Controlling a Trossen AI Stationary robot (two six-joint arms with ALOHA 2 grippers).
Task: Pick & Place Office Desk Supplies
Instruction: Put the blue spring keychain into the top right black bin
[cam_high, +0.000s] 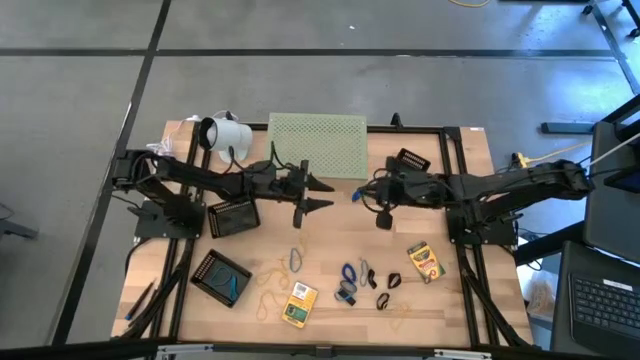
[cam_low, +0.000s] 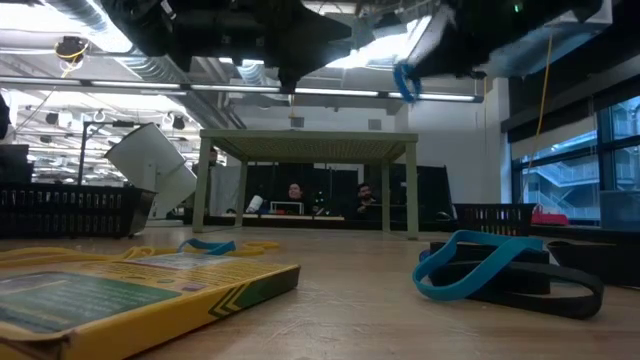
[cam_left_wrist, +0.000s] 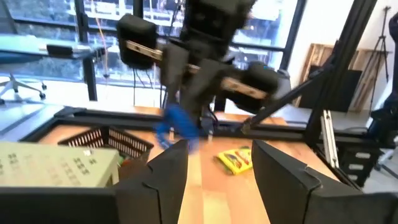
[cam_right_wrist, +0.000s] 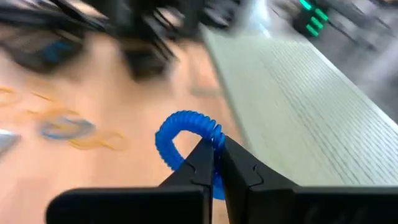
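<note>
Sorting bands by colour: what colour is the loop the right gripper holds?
Blue. The rubber-band loop pinched in the right gripper shows best in the right wrist view.

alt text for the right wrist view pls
The right gripper is shut on a blue rubber-band loop, held above the wooden table. The pale green perforated riser lies alongside, and more loops sit blurred on the table beyond.

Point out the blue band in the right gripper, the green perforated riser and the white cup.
blue band (cam_right_wrist: 186, 127): right wrist view, top of its curved loop.
green perforated riser (cam_high: 318, 143): high view, middle of its perforated top.
white cup (cam_high: 226, 134): high view, its side wall.
</note>
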